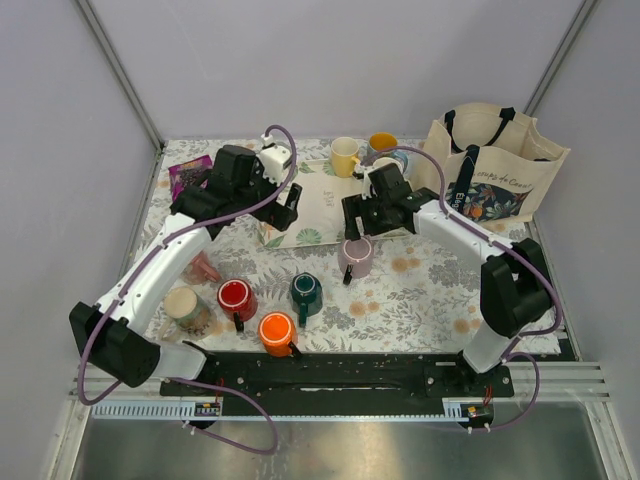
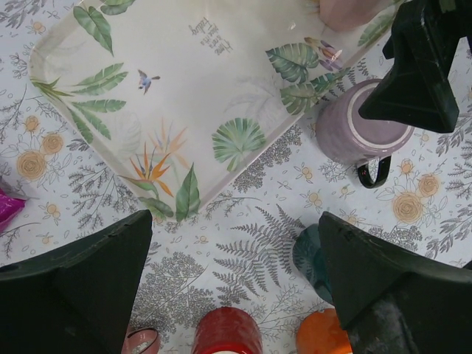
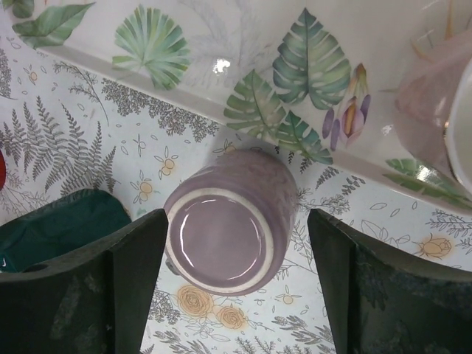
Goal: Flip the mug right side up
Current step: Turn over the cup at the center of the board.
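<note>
Salmon-pink, dusty, tapered ceramic mug sits on the floral worktop under my left arm, untouched and, I judge, not yet righted. Both pincers gape wide and empty: left pincer beside the leaf-printed tray, right pincer hovering over an upturned mauve-grey mug.

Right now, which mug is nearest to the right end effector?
The mauve-grey mug with the dark handle, beside the tray, directly below the open right end effector. The dark green mug is off to one side.
</note>
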